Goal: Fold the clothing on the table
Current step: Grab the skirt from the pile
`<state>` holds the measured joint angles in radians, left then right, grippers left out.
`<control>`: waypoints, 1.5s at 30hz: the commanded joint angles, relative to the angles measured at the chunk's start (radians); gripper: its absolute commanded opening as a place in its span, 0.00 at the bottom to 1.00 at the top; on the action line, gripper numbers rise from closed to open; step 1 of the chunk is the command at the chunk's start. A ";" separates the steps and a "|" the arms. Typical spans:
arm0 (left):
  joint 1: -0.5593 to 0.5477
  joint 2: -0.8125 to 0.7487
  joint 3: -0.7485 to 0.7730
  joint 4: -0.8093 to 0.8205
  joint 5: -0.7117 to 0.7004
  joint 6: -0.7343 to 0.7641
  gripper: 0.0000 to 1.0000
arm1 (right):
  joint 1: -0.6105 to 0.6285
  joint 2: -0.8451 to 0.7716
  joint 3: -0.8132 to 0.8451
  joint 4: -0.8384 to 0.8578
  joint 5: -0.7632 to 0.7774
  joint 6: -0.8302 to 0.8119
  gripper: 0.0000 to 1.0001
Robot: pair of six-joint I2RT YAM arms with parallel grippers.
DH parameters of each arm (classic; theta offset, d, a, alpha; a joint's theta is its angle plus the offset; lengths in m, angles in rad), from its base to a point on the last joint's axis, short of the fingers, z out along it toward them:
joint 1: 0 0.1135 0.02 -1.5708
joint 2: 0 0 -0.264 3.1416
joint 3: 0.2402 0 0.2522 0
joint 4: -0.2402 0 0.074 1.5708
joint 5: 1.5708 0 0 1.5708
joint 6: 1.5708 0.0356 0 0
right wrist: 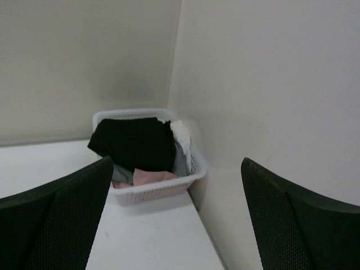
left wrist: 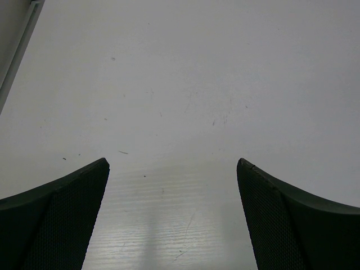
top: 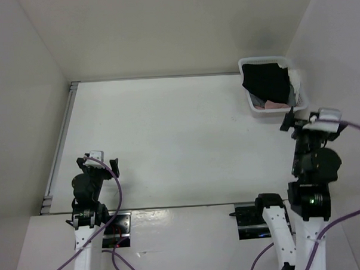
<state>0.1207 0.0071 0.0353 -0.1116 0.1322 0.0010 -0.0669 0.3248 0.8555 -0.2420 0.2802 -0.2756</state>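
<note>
Black clothing point(right wrist: 135, 143) lies in basket point(right wrist: 154, 193) beyond right gripper point(right wrist: 175, 163), agape and empty like left gripper point(left wrist: 173, 163).

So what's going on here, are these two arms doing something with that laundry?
Nothing is being handled yet. Both arms sit at the near edge of the table, with the left gripper and the right gripper open and empty. The black skirt lies bunched in the basket at the far right corner, over a pink cloth.

Overhead plus wrist views, shared table point(top: 168, 141)
</note>
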 commanded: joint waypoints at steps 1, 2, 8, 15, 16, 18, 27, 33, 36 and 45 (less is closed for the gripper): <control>-0.003 -0.128 -0.031 0.027 -0.002 0.017 1.00 | -0.025 0.239 0.178 -0.138 -0.027 0.056 0.98; -0.003 -0.128 -0.031 0.027 -0.002 0.017 1.00 | -0.025 0.288 0.247 -0.193 -0.050 0.073 0.98; -0.003 -0.128 -0.031 0.027 -0.002 0.017 1.00 | -0.025 0.634 0.387 -0.310 -0.105 0.188 0.98; -0.003 -0.128 -0.031 0.027 -0.002 0.017 1.00 | -0.014 0.980 0.494 -0.401 -0.180 0.260 0.98; -0.003 -0.128 -0.031 0.027 -0.002 0.017 1.00 | -0.014 1.017 0.508 -0.413 -0.191 0.272 0.98; -0.003 -0.128 -0.031 0.027 -0.002 0.017 1.00 | -0.014 1.108 0.531 -0.413 -0.203 0.291 0.98; -0.003 -0.128 -0.031 0.027 -0.002 0.017 1.00 | -0.014 1.238 0.611 -0.372 -0.240 0.297 0.98; -0.003 -0.128 -0.031 0.027 -0.002 0.017 1.00 | -0.014 1.238 0.674 -0.352 -0.217 0.246 0.98; -0.003 -0.128 -0.031 0.027 -0.002 0.017 1.00 | -0.014 1.356 0.780 -0.390 -0.197 0.236 0.98; -0.003 -0.128 -0.031 0.027 -0.002 0.017 1.00 | -0.048 1.594 0.947 -0.379 -0.248 0.257 0.98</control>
<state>0.1207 0.0071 0.0353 -0.1120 0.1284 0.0010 -0.0933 1.8641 1.7119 -0.6258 0.0513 -0.0265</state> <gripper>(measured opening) 1.001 0.980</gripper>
